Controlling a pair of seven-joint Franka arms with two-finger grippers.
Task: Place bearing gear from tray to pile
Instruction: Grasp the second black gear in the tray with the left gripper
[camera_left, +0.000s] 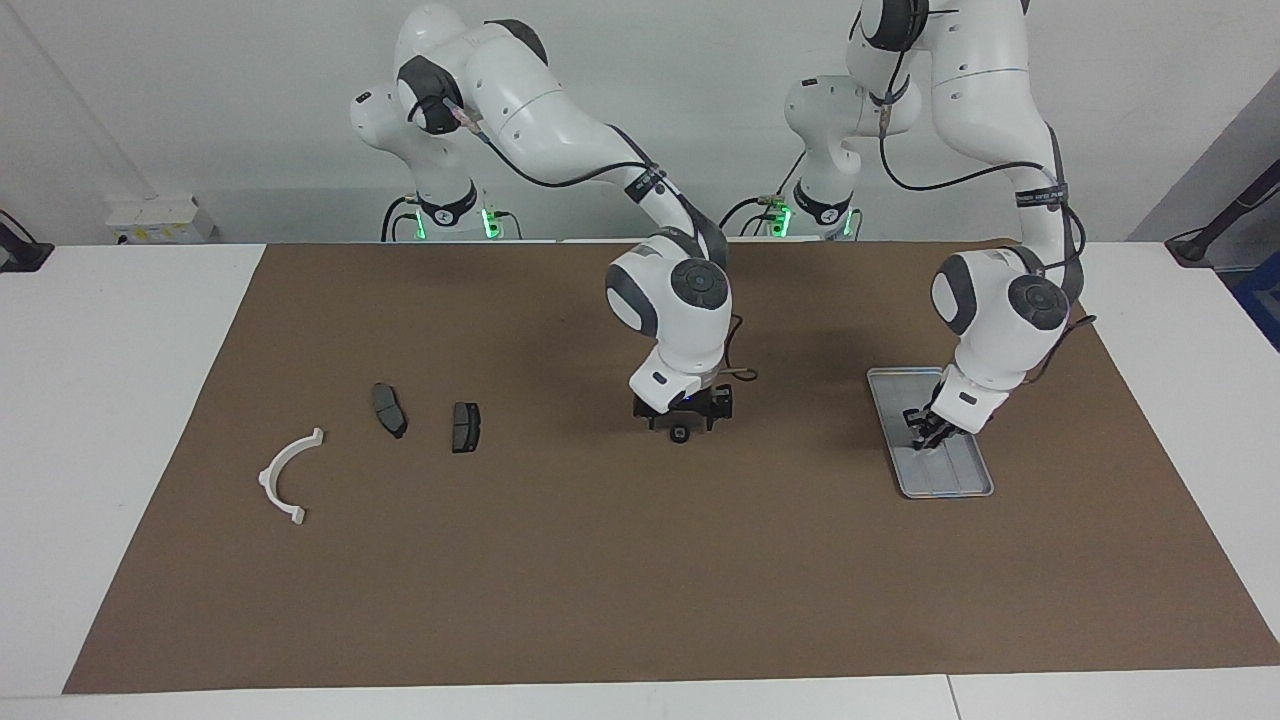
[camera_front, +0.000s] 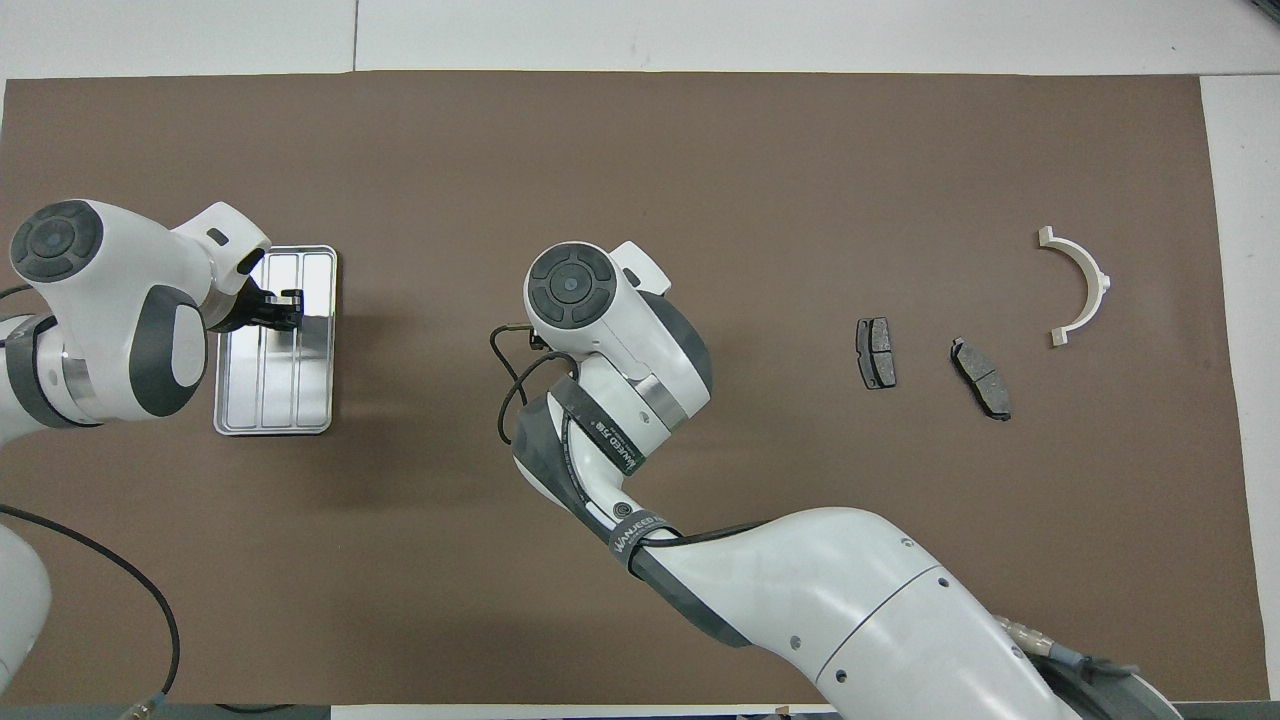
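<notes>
Two grippers are down at table height on the brown mat (camera_left: 600, 580). At the middle of the mat, the right gripper (camera_left: 681, 428) stands with its fingers spread wide on either side of the bearing gear (camera_left: 679, 434), a small dark round part lying on the mat between them; whether the fingertips touch it cannot be told. From overhead the right arm's wrist covers both the gear and this gripper. The left gripper (camera_left: 925, 436) (camera_front: 290, 308) is in the tray (camera_left: 965, 484) (camera_front: 275, 395), toward the left arm's end of the table, with its fingertips a little apart low over the ribbed floor; whether anything is pinched between them cannot be told. The tray lies flat with its long side running away from the robots, and its end farther from them is bare. The pile sits well apart from the gear, toward the right arm's end: two dark brake pads, one (camera_left: 465, 426) (camera_front: 876, 352) closer to the gear and the other (camera_left: 389, 409) (camera_front: 981, 377) just beside it, and farther out a white half-ring bracket (camera_left: 286, 478) (camera_front: 1080, 283), apart from both pads.
</notes>
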